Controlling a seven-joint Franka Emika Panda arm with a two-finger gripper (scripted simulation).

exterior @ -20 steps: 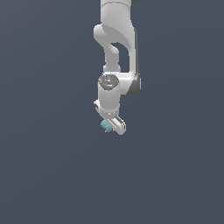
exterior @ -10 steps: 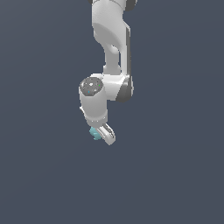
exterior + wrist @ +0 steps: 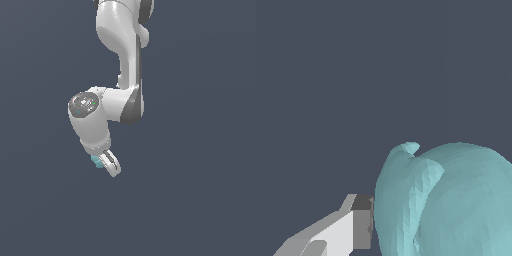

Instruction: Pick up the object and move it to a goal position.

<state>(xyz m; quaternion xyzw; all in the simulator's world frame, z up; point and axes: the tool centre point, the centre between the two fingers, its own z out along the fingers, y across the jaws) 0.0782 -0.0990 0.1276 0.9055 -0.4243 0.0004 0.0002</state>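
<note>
Gripper (image 3: pixel 107 164) pinching the object (image 3: pixel 96 161), hanging in mid-air against a plain dark grey backdrop at the end of the arm (image 3: pixel 122 55). Fingers tilted down and toward the exterior view's right, with the near white finger (image 3: pixel 112 163) covering most of what is held. Largest in view: arm, white with a dark grey band at the elbow joint, descending from the top edge, bending toward the exterior view's left into a round-capped wrist (image 3: pixel 84 104). Below the wrist, hand narrowing to the fingers. Smallest in the exterior view: object, a light teal sliver peeking out on the exterior view's left of the near finger, touching it. In the wrist view, object (image 3: pixel 451 200) looming very close as a rounded, faceted teal mass with a small raised lobe, more lumpy than cube-like. Beside it, one white finger with a dark grey pad (image 3: pixel 362 220) pressed flat against its side. Other finger hidden behind the teal body.
</note>
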